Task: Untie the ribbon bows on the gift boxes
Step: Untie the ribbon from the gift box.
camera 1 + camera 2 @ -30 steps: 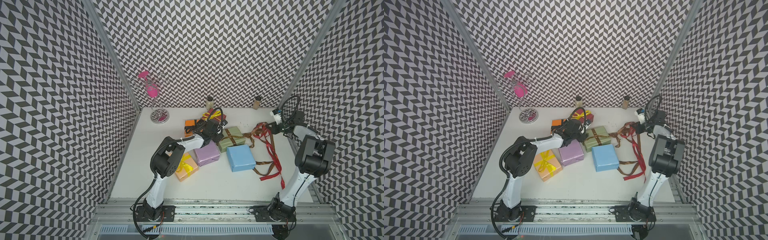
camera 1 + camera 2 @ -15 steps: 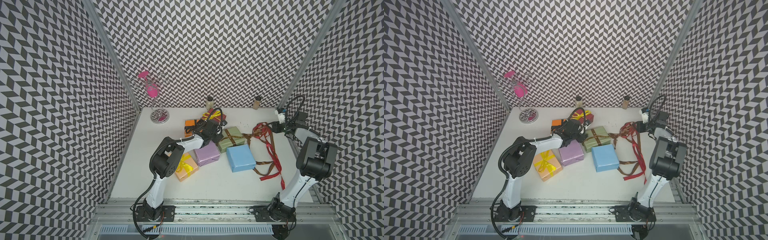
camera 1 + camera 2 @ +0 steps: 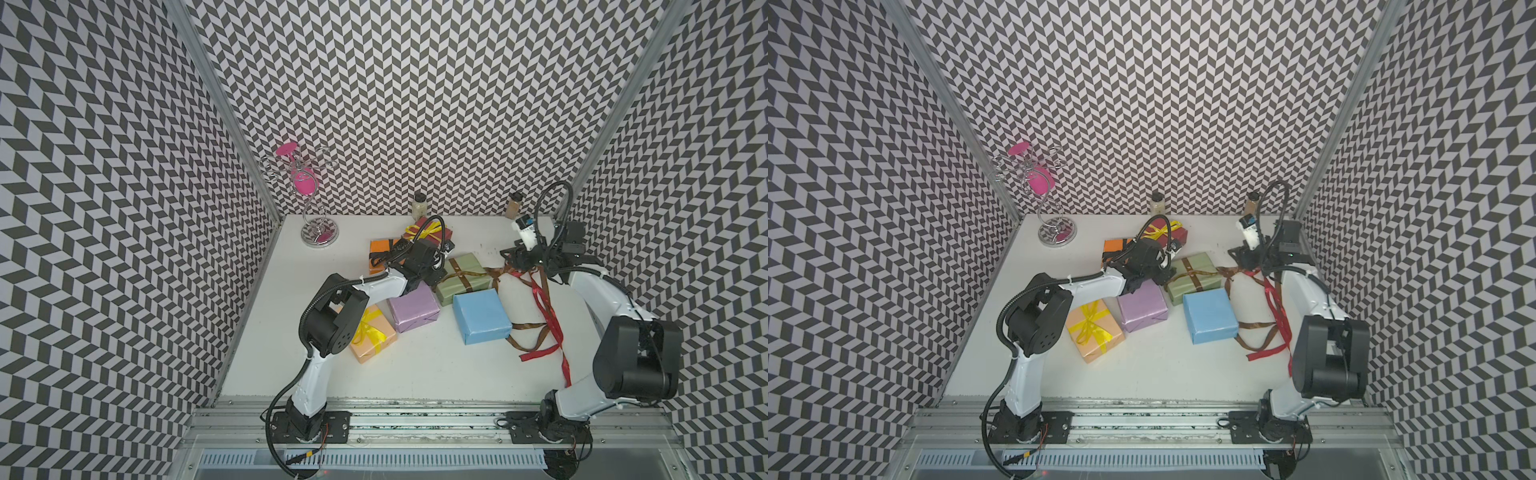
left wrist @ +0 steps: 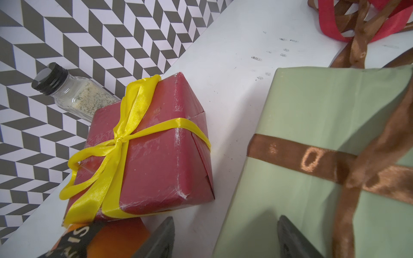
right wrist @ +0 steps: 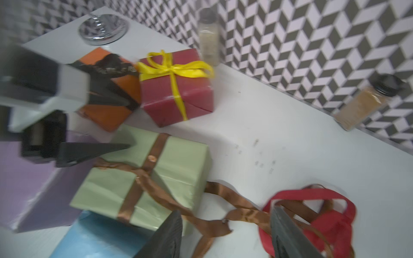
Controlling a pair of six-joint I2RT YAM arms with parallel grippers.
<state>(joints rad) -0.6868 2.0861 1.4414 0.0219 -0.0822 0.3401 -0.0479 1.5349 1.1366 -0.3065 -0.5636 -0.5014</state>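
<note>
Peach box lying leftmost, yellow bow tied. Left gripper hanging wide apart, empty, one finger over the sage green box. Right gripper gaping, passing well above the loose brown ribbon, gripping nothing; red ribbon lying just beside.
</note>
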